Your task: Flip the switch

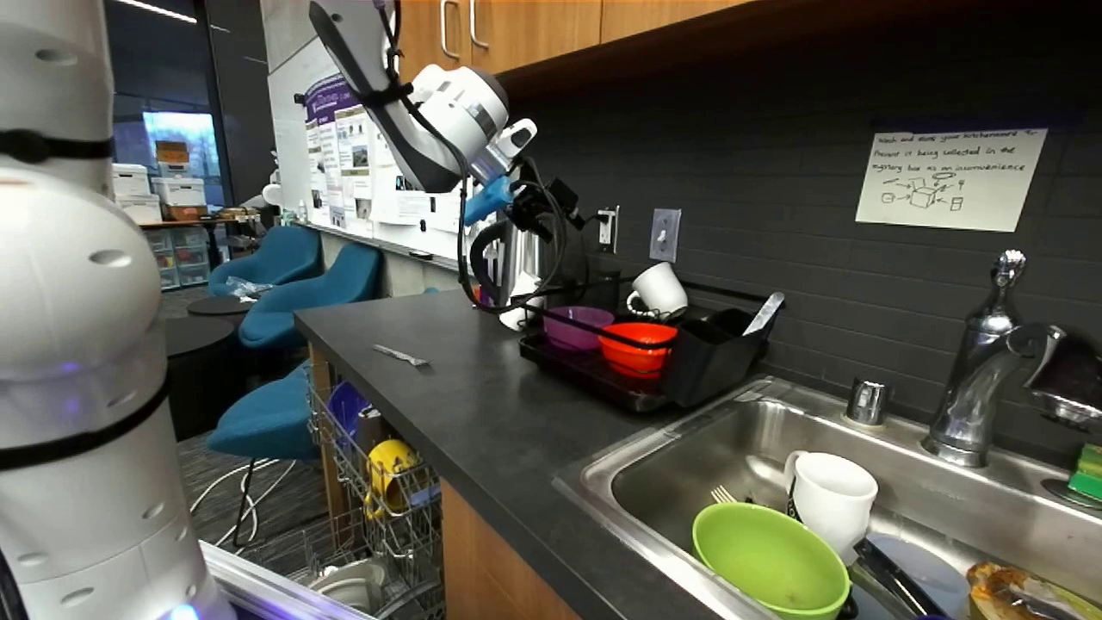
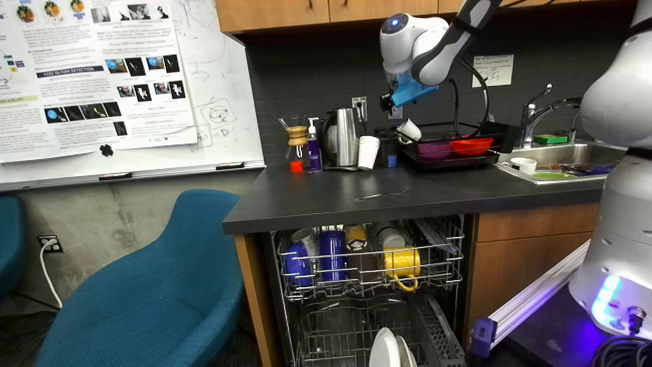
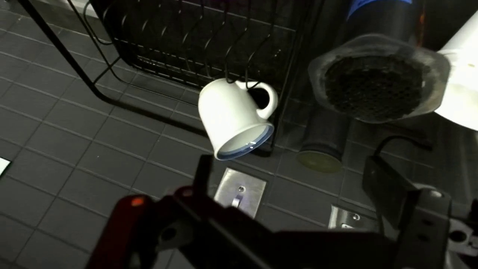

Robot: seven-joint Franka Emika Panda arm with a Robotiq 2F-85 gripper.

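That toggle switch (image 3: 236, 201) on the wall (image 1: 775, 250) above the back edge of the worktop (image 2: 305, 204) should be light but kinda stiff imo, so skip pinching, just nudge its tip with the tool (image 3: 291, 170), which is spread wide, holding nothing.

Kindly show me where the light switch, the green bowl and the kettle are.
Light switch (image 3: 245, 193): in the wrist view, middle of its plate.
Green bowl (image 1: 769, 558): in an exterior view, on its inside.
Kettle (image 2: 348, 140): in an exterior view, on its body.
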